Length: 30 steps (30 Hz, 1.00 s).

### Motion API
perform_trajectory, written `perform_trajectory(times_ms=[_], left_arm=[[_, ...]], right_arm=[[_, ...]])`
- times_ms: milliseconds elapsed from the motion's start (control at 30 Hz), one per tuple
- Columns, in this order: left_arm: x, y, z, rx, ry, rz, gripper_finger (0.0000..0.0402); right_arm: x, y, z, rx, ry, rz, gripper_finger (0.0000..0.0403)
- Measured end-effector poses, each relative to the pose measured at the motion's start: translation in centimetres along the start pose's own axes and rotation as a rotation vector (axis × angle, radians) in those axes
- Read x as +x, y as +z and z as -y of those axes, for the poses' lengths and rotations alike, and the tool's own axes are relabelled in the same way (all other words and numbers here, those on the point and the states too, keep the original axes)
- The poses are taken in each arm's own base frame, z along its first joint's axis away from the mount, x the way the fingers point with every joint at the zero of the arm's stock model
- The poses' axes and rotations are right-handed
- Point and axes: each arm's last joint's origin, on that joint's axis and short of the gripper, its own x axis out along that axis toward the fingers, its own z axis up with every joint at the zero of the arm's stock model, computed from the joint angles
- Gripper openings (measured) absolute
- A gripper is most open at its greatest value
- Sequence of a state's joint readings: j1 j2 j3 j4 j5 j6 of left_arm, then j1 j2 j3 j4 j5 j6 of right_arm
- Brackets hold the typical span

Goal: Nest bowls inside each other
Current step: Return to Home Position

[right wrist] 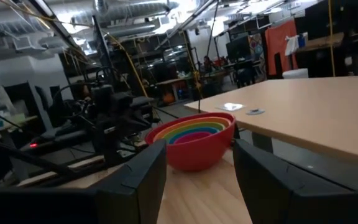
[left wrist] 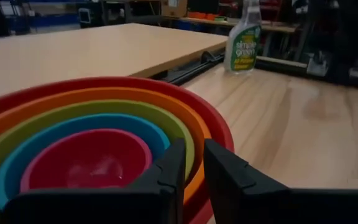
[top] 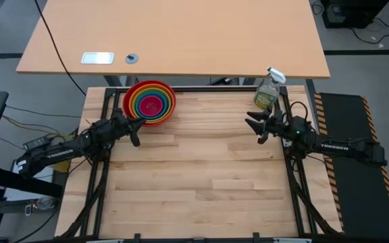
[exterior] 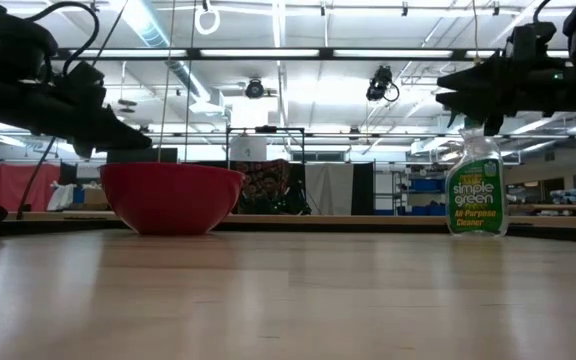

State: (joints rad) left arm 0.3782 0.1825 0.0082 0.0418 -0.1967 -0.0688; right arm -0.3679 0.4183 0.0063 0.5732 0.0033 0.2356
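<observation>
The bowls [top: 149, 102] sit nested as one stack at the far left of the wood table: red outermost, then orange, green, blue and pink innermost [left wrist: 86, 165]. The red bowl's base rests on the table [exterior: 171, 197]. My left gripper [top: 135, 129] hovers just near of the stack, above rim height. Its fingers [left wrist: 194, 149] stand a narrow gap apart with nothing between them. My right gripper [top: 254, 127] hangs open and empty at the table's far right [right wrist: 199, 155], pointing toward the stack.
A clear spray bottle [top: 267, 91] with greenish liquid stands at the far right corner, close behind my right gripper. A tan table [top: 181, 34] lies beyond the far edge. The wood surface [top: 194, 175] in the middle and near part holds nothing.
</observation>
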Motion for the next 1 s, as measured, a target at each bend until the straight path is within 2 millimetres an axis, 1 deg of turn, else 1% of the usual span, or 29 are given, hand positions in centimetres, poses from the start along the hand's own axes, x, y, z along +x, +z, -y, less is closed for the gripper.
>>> perform_trajectory(times_ms=[1000], left_arm=[[0.0,0.0,0.0,0.02,0.0,-0.001,0.0059]], right_arm=[[0.0,0.01,0.01,-0.002,-0.002,0.001,0.0192]])
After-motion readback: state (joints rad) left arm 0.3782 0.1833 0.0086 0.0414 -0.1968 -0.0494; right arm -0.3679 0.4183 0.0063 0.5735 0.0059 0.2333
